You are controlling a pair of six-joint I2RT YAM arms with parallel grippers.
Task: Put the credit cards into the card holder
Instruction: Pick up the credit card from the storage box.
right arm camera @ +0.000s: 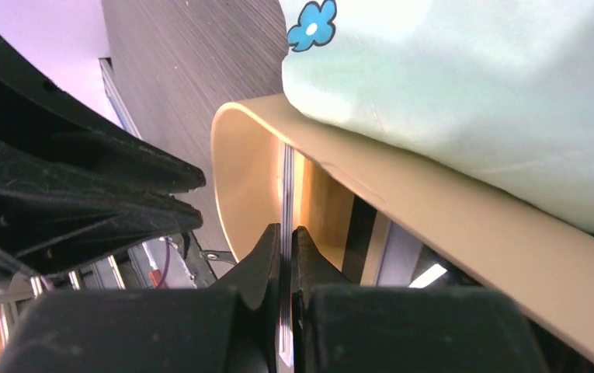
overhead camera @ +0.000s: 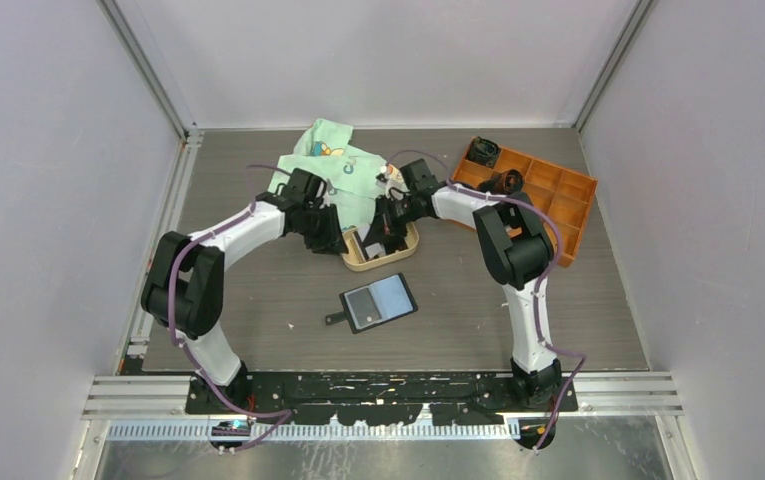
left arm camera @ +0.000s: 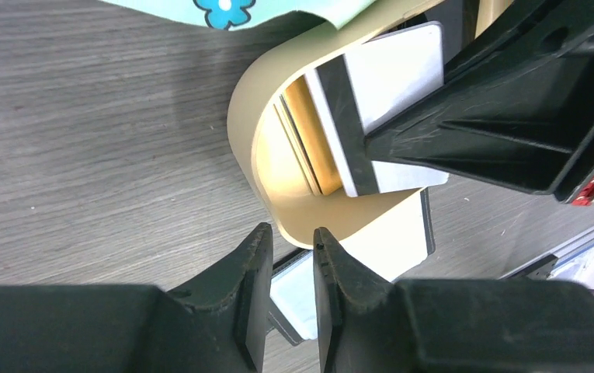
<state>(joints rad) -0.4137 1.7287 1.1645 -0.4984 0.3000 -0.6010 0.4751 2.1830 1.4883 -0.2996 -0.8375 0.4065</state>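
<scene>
The open black card holder lies flat on the table with its greyish pockets up, just in front of the tan oval tray. My right gripper reaches into the tray and is shut on a whitish card with a black stripe. That card shows edge-on between the right gripper fingers. More cards stand inside the tray. My left gripper hovers at the tray's left end, jaws a narrow gap apart and empty, with the card holder in front of it, to the right.
A mint-green cloth with blue flowers lies against the tray's far side. An orange compartment box with dark small parts sits at the back right. The two arms are close together over the tray.
</scene>
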